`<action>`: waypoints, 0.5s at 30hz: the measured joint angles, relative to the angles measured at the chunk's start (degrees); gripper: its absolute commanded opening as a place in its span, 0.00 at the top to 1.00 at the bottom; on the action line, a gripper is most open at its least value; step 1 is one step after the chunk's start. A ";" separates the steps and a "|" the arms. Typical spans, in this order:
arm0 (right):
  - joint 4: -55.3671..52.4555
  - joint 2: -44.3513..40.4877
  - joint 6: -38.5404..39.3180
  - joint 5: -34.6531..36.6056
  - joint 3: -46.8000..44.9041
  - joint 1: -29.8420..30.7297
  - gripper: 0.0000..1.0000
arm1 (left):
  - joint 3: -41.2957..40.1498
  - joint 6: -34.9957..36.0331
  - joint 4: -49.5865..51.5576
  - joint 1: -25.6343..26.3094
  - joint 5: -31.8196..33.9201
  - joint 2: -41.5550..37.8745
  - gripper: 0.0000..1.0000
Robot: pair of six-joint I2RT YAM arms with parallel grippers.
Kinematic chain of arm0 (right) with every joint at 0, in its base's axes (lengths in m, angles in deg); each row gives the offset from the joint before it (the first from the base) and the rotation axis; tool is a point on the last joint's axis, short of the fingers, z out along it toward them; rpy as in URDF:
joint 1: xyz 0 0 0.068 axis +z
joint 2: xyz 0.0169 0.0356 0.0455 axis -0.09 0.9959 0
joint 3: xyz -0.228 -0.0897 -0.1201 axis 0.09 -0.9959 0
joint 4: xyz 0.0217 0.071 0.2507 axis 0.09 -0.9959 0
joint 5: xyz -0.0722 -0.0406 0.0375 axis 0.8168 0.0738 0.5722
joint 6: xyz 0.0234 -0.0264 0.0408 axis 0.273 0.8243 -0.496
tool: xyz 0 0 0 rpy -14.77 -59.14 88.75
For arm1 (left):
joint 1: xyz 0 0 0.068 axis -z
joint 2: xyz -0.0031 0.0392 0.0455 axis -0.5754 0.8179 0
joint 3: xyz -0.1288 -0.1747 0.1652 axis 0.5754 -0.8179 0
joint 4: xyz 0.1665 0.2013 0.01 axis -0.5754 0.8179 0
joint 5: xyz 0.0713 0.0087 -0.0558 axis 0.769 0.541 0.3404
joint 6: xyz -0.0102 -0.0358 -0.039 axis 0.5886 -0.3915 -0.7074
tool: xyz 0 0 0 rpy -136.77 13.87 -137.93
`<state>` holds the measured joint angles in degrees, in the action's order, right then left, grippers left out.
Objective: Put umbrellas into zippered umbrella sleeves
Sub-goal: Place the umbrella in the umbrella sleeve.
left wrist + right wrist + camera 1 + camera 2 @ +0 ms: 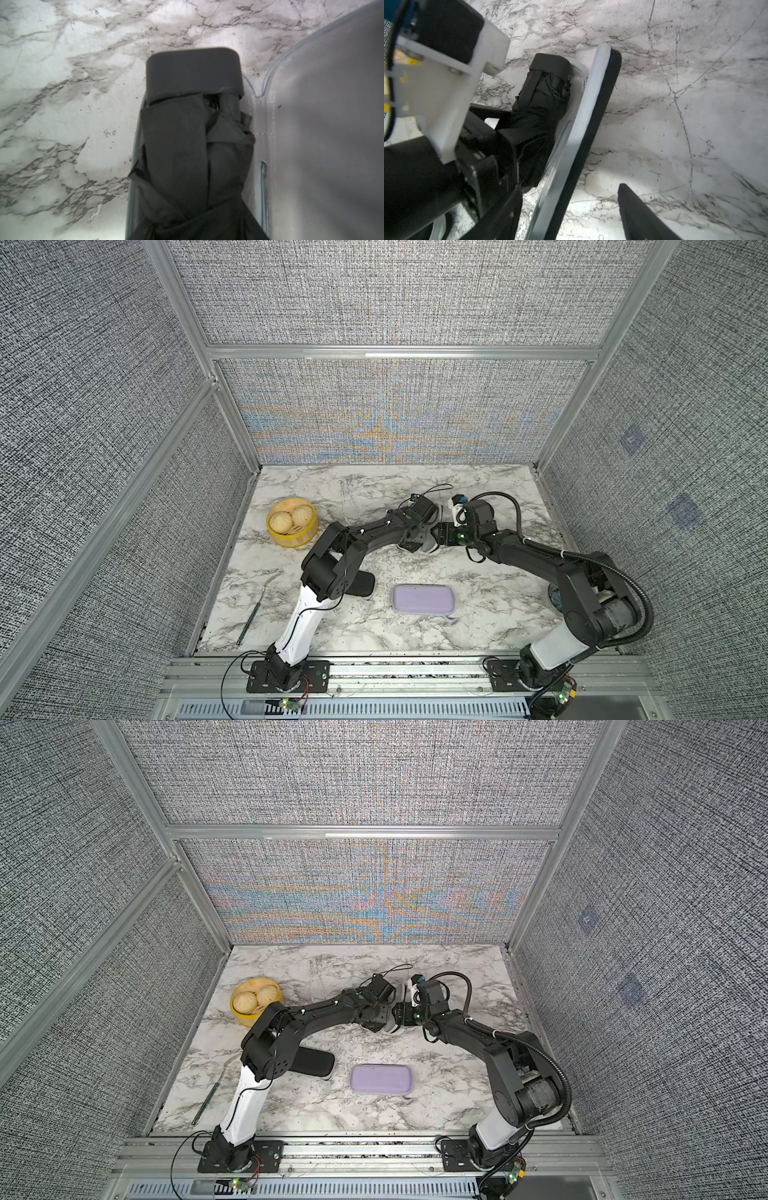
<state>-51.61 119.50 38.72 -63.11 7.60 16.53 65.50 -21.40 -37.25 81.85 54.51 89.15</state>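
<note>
**Umbrella, black, going into its open sleeve**

Nearest the arm bases, the lavender sleeve (424,599) lies shut on the tabletop (478,572). A black sleeve (361,585) shows from under the left arm's elbow.

Farther in, at mid-tabletop, the left gripper (415,537) has its fingers clamped on the black umbrella (187,145). The umbrella lies along the lower half of the open sleeve (322,124), against the grey lining of the raised lid. The right gripper (441,534) has its fingers (639,212) apart on either side of the lid's edge, and both are clear of the shell.

To do this step well, I would press the bundle flat until its end cap (193,70) drops inside the rim. Loose fabric should be tucked away from the zipper. The lid should be steadied until the left fingers are out.

Both top views show only two crowded wrists, with umbrella and sleeve nearly hidden. The left wrist view gives the cap and the lining's stitching. Only the right wrist view shows the lid tilted up and its black outside. Whether the umbrella is fully seated, no view settles.

Farthest off, the steamer basket (291,522) appears in the top views alone.
</note>
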 measured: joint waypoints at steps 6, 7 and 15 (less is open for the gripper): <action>1.29 3.78 -0.55 -1.33 0.81 0.09 0.40 | -7.04 -1.75 -5.35 0.07 -3.17 -4.09 0.73; 1.51 4.50 -0.63 -1.77 1.31 0.17 0.41 | -8.52 -1.84 -6.36 0.09 -3.82 -4.94 0.73; 2.38 7.06 -0.11 -2.71 3.65 4.13 0.49 | -18.95 -4.24 -9.49 0.52 -7.61 -12.09 0.73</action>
<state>-49.23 126.56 38.61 -65.82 11.25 20.66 46.55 -25.64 -46.74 82.37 46.90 77.06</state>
